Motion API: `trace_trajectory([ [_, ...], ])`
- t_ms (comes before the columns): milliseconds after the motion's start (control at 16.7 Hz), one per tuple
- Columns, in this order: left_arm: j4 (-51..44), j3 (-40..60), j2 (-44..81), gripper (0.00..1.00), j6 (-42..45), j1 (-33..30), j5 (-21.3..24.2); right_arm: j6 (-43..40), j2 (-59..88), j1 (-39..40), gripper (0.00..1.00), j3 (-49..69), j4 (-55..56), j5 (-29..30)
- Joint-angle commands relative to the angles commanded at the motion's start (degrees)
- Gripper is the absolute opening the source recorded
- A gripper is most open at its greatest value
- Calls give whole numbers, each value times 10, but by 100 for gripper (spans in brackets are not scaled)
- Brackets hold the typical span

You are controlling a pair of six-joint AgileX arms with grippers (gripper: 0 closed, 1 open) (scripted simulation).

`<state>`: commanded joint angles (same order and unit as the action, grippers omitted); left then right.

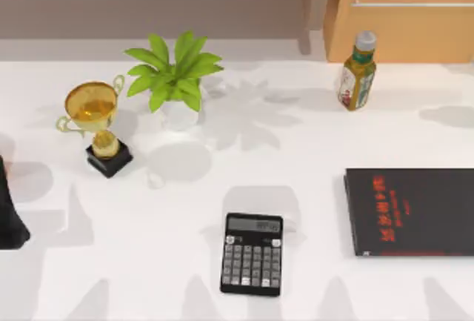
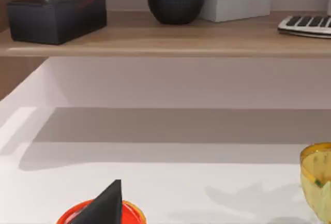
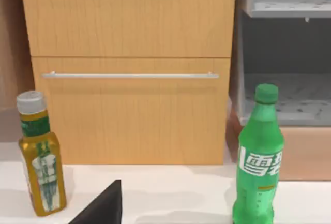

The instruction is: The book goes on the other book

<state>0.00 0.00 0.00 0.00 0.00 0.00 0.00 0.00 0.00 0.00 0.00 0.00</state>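
The other book (image 1: 412,211), large, flat and black with red lettering, lies on the white table (image 1: 148,262) at the right edge. The book is out of view. My left arm (image 1: 9,213) sits as a dark shape at the table's left edge. A dark wedge of my left gripper (image 2: 103,206) hangs over a red-orange disc (image 2: 132,214), looking toward the back shelf. A dark part of my right gripper (image 3: 103,206) points toward the wooden drawers, between two bottles.
A black calculator (image 1: 252,254) lies front centre. A gold trophy (image 1: 96,124) and a potted plant (image 1: 174,76) stand back left. A yellow tea bottle (image 1: 357,73) stands back right, with a green soda bottle (image 3: 258,157) beside it. A tissue box (image 2: 57,14) rests on the shelf.
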Motion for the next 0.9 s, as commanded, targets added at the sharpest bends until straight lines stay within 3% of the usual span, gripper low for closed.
trace_trajectory([
  [420, 0, 0, 0, 100, 0, 0, 0, -1, 90, -30, 100, 84, 38, -23],
  [900, 0, 0, 0, 100, 0, 0, 0, -1, 519, -129, 100, 390, 163, -118],
])
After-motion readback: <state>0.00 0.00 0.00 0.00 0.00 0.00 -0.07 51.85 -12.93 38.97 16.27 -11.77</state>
